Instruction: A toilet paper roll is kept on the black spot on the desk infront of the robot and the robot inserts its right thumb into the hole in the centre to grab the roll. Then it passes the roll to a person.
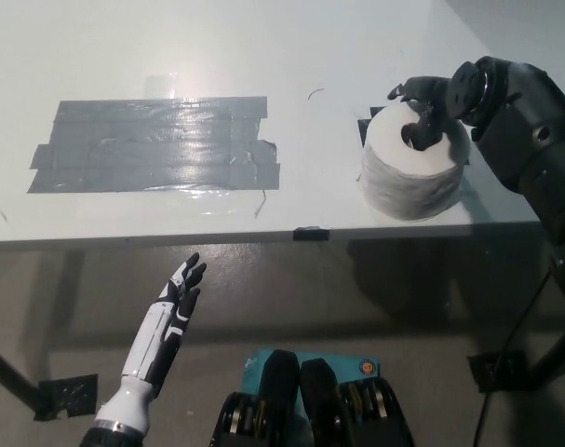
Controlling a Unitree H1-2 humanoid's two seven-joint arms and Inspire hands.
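A white toilet paper roll stands upright on the white desk near its front right edge, over a small black spot that peeks out at its far left. My black right hand is at the roll's top, its thumb down in the centre hole and the other fingers curled over the far rim. The roll rests on the desk. My white left hand hangs open below the desk's front edge, at the lower left.
A wide patch of grey tape lies on the desk's left half. The desk's front edge runs across the picture's middle. Below it is dark floor, with a desk leg's foot at the lower right.
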